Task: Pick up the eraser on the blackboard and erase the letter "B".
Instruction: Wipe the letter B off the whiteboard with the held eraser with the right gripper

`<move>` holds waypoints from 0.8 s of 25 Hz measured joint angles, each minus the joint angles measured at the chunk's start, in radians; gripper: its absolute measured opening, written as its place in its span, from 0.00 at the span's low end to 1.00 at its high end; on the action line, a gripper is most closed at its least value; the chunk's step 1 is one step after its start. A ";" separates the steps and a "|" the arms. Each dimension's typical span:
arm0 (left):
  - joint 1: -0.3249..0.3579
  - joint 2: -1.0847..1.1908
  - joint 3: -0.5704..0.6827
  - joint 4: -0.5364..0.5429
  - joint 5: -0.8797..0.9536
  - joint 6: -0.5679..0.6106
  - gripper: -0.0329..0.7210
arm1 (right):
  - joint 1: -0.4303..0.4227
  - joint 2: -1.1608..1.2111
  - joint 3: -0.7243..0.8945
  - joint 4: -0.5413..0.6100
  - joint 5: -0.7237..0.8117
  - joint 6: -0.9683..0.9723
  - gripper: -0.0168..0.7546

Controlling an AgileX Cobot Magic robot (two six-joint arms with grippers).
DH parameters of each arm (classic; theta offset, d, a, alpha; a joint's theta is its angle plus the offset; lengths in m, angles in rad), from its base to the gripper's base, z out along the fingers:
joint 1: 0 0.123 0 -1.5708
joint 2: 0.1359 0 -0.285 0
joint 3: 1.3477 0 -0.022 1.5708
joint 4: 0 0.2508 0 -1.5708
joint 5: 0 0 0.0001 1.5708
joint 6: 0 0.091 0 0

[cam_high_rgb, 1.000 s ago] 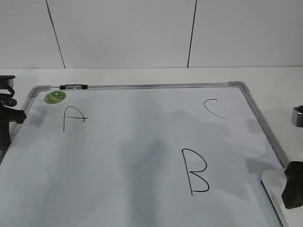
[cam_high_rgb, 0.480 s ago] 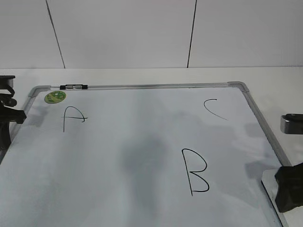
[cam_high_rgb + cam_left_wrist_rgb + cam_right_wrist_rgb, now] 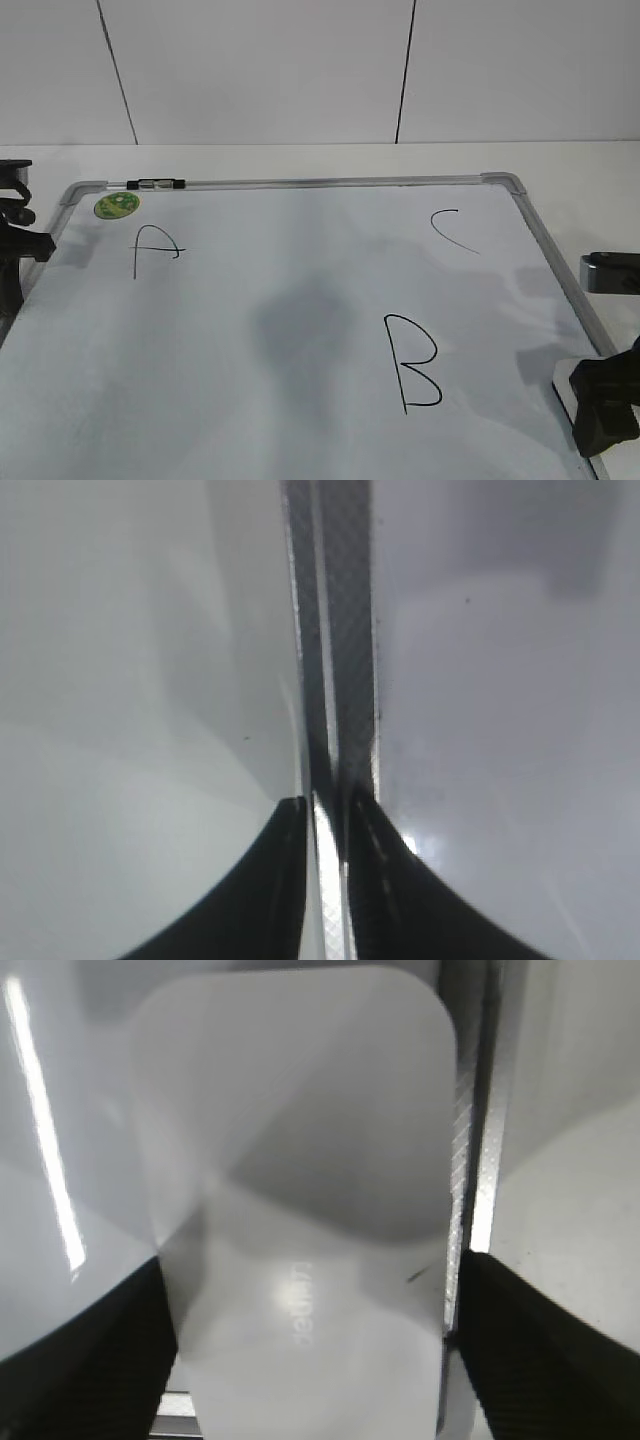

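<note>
Eraser [image 3: 300,1210] between open right gripper [image 3: 305,1350]

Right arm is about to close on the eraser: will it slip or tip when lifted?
The eraser looks like a rigid, smooth, glossy block, so it may slip. Its broad, flat shape probably won't roll or tip. The open right gripper straddles its sides, so a firm, centred squeeze seems wise.

Even, bright overhead light leaves soft grey shadows on the blackboard [image 3: 300,300] (darkest near its middle), while both wrist views are blurred close-up, with glare streaks on the eraser [image 3: 300,1210].
</note>
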 joint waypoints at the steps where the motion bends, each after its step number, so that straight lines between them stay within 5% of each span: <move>1: 0.000 0.000 0.000 0.000 0.000 0.000 0.20 | 0.000 0.000 0.000 0.000 0.000 -0.002 0.87; 10: 0.000 0.000 0.000 0.000 0.000 0.000 0.20 | 0.000 0.030 -0.006 0.001 -0.003 -0.003 0.86; 20: 0.000 0.000 0.000 0.000 0.000 0.000 0.20 | 0.000 0.034 -0.023 0.008 0.018 -0.003 0.73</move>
